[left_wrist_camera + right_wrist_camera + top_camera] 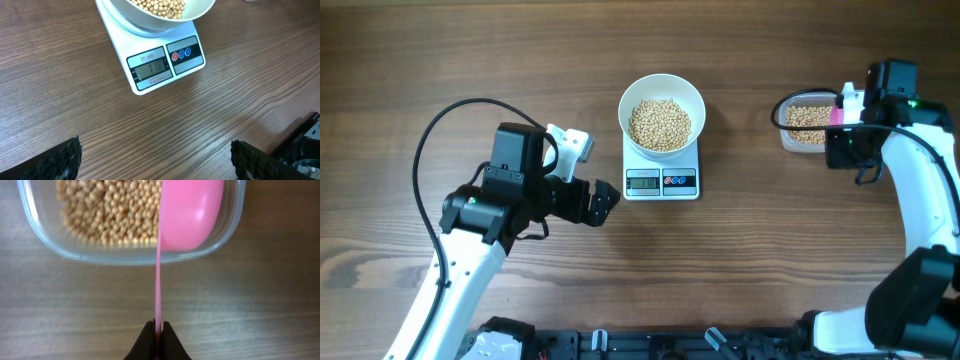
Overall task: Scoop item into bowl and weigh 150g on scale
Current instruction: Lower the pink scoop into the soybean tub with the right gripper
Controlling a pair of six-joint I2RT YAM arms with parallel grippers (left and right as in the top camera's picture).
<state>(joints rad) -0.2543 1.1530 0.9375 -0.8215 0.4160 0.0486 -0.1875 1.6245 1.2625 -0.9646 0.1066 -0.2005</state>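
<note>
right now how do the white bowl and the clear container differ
The bowl is round and opaque white; the container is a clear rounded rectangle. The bowl stands on the scale; the container rests on the table. The pink scoop, held by the right gripper, is at the container, not the bowl. Both hold tan beans.

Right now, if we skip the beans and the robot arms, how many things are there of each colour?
White: 2, the bowl and the scale
Pink: 1, the scoop
Clear: 1, the tub
Total: 4
</note>
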